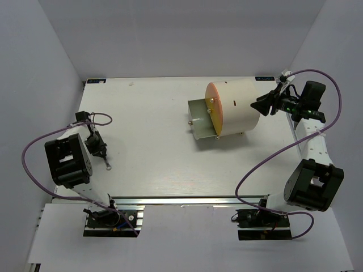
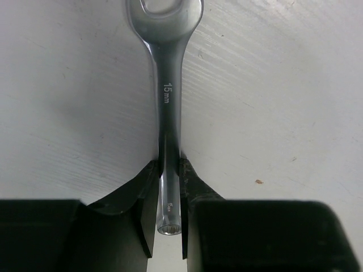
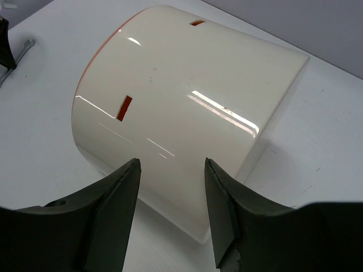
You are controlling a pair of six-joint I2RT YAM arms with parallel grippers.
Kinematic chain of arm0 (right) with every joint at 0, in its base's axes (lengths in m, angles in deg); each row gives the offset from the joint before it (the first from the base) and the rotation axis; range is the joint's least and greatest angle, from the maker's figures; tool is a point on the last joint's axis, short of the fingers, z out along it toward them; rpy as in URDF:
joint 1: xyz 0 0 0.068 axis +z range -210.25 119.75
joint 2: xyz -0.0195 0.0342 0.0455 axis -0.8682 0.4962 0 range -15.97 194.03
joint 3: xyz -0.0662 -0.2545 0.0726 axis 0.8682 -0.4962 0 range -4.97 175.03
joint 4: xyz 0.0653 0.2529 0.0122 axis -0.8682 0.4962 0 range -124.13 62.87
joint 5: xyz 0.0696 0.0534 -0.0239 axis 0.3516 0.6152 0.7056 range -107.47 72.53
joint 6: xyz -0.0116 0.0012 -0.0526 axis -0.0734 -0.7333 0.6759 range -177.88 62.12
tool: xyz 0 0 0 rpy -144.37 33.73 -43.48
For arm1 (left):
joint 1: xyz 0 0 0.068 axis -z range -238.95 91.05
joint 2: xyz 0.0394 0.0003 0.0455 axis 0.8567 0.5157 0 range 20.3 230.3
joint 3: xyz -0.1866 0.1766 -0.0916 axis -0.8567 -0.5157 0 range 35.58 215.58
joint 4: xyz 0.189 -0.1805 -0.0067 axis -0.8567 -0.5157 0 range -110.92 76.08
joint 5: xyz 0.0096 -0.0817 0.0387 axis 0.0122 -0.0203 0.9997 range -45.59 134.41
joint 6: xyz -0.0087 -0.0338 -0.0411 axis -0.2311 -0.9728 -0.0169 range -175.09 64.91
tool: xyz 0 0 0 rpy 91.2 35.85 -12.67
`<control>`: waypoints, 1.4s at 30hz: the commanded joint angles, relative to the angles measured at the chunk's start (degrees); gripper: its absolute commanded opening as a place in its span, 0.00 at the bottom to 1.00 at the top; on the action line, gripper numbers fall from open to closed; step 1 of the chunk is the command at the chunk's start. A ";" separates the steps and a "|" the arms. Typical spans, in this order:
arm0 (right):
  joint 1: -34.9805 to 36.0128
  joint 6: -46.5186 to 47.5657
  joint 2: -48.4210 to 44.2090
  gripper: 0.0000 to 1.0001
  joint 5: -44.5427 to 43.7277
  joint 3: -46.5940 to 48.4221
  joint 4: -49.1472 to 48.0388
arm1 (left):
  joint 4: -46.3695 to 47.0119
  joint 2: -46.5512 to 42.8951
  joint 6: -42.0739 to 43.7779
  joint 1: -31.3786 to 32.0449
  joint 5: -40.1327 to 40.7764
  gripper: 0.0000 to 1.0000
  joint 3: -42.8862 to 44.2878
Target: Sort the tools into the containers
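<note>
While white table is lying between grey walls | I'm watching left gripper clamping wrench, pointing 5 o'clock | right gripper gaping before drum

The wrench is gleaming as polished metal; the drum is showing smooth, glossy plastic; the tabletop is looking matt and grained.

Top cam: high at near edge, looks down on whole bench. Left wrist: tight on wrench. Right wrist: close on drum. Top sees both.
</note>
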 commanded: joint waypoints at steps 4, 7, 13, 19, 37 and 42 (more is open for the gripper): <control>-0.53 -2.27 -2.48 0.55 1.84 0.20 -2.24 | 4.88 4.76 -2.49 3.10 2.81 0.00 -5.63; -0.53 -2.71 -2.48 0.55 1.93 0.02 -2.51 | 5.41 0.91 -3.36 4.77 3.35 0.00 -5.29; -0.53 -3.33 -2.48 0.55 2.29 -0.07 -3.12 | 4.80 -3.41 -5.83 7.76 4.05 0.00 -2.13; -0.53 -3.33 -2.65 0.55 2.46 -0.24 -3.21 | 3.83 -3.68 -8.46 11.10 3.17 0.00 1.39; -1.06 -3.06 -3.27 0.55 2.55 -1.12 -3.38 | 2.42 1.24 -14.97 24.81 2.29 0.00 16.24; -1.15 -2.98 -3.18 0.55 2.37 -1.47 -3.38 | 2.95 3.26 -16.11 26.74 1.33 0.00 17.57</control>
